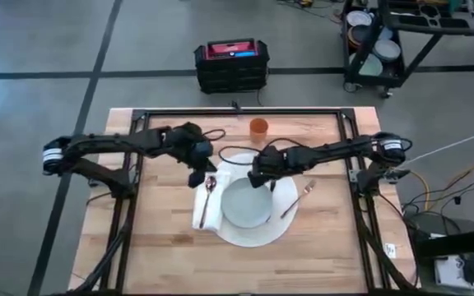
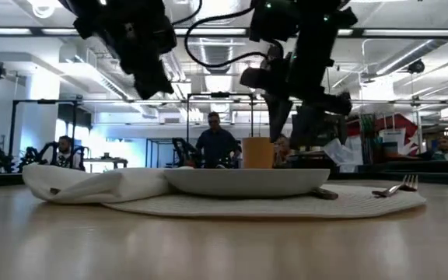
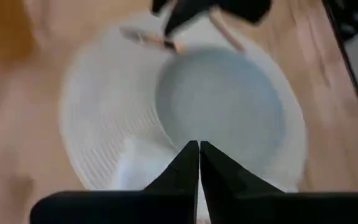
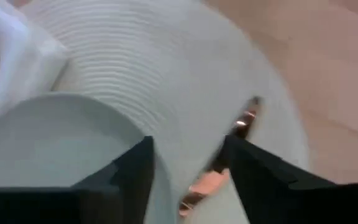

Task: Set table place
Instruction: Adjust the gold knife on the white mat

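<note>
1. The place (image 1: 253,234), a round white mat, lies at the centre of the table (image 1: 319,255), with the grey-green plate (image 1: 246,203) on it.
2. A white napkin (image 1: 208,207) carrying a spoon (image 1: 209,191) overlaps the mat's left edge; a fork (image 1: 299,200) lies at its right edge.
3. My right gripper (image 4: 188,171) hangs spread over the plate's far rim, above a knife (image 4: 219,171).
4. My left gripper (image 3: 199,163) is pinched closed and empty above the napkin.
5. An orange cup (image 1: 258,127) stands beyond the mat.
</note>
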You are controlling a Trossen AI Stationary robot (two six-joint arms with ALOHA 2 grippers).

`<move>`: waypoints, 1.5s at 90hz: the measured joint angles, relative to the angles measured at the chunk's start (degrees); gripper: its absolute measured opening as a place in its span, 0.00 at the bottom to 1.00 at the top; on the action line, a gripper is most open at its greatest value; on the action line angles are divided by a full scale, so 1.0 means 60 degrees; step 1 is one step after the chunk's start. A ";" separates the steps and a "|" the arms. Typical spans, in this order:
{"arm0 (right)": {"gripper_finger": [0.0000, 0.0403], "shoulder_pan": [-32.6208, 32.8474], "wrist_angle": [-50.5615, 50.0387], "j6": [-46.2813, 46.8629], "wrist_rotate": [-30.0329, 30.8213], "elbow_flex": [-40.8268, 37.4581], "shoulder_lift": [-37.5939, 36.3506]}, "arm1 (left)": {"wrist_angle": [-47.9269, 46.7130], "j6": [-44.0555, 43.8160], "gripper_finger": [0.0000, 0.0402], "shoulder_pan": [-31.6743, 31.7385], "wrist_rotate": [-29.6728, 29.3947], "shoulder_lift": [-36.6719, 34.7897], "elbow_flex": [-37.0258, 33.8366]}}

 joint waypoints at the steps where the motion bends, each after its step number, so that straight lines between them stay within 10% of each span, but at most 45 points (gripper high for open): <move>1: 0.51 -0.0024 -0.0001 0.0017 0.0005 0.0038 0.0007 | 0.0012 -0.0014 0.00 0.0000 -0.0090 -0.0005 0.0000; 42: 0.78 -0.0567 -0.1834 0.1103 -0.0579 -0.0087 0.0354 | -0.0092 -0.0213 0.00 0.0039 -0.1474 0.0053 -0.0007; 135: 0.51 -0.0487 -0.1303 0.2101 -0.1616 0.0507 0.2114 | -0.0813 0.0500 0.00 0.0058 -0.1969 0.0056 -0.0022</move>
